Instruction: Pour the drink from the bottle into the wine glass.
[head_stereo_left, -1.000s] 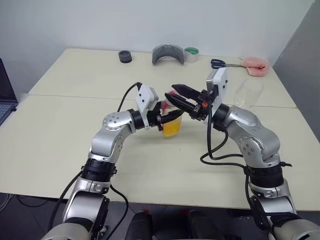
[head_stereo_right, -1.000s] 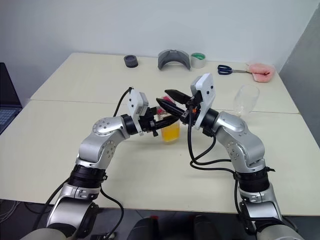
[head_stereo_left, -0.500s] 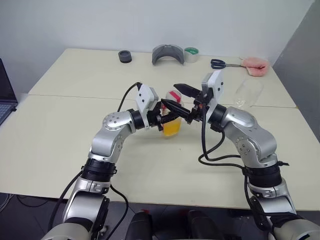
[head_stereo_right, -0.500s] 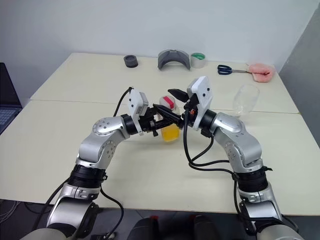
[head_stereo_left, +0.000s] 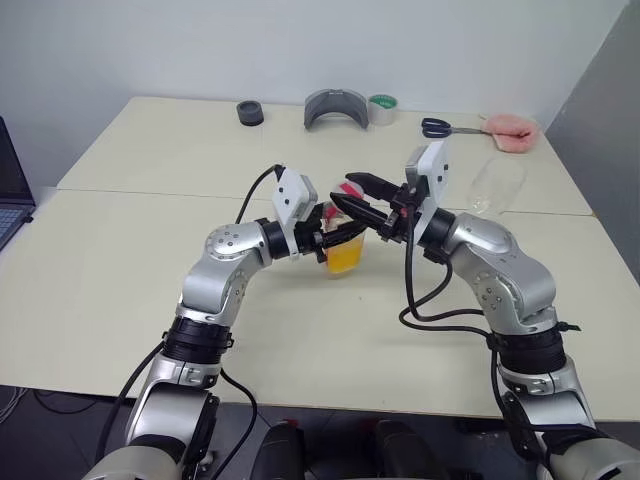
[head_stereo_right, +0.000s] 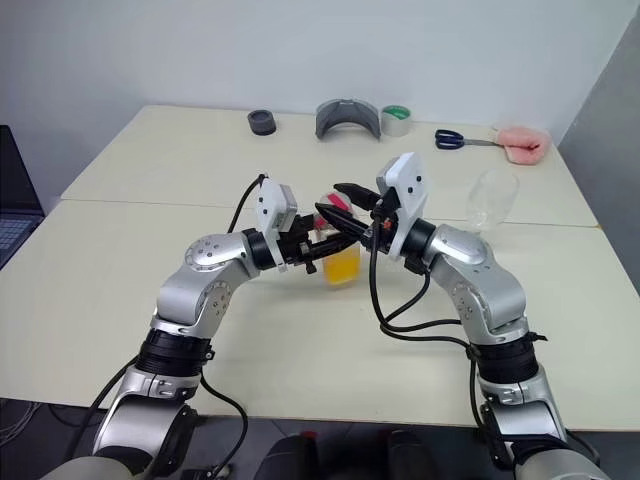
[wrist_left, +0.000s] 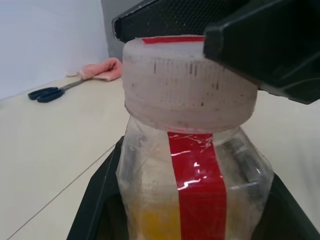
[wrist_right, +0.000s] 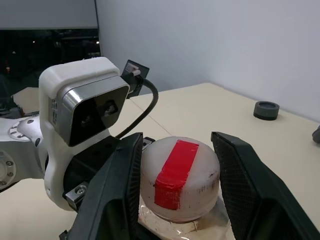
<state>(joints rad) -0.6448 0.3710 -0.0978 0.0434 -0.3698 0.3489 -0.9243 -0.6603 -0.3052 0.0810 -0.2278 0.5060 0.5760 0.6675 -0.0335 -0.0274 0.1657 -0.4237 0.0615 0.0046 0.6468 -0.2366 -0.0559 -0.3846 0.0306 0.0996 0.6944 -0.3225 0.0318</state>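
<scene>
left gripper (head_stereo_left: 325, 238) is pinching the bottle (head_stereo_left: 344, 250) by its body, holding it upright mid bench (head_stereo_left: 120, 270) with the orange drink (head_stereo_left: 343, 259) low inside. right gripper (wrist_right: 175, 187) is closed on the pale cap (wrist_right: 179, 176), a finger on each side. further back on the right stands the wine glass (head_stereo_left: 497, 185), then scissors (head_stereo_left: 438, 127) and tape (head_stereo_left: 382, 109) by the wall.

No legible text, brand, number or sign anywhere. Red strip on the bottle (wrist_left: 195, 165) and across its cap (wrist_right: 177, 175) plain, without printing. Faint dark ticks on the cap's side possibly scuffs rather than characters; not readable.
</scene>
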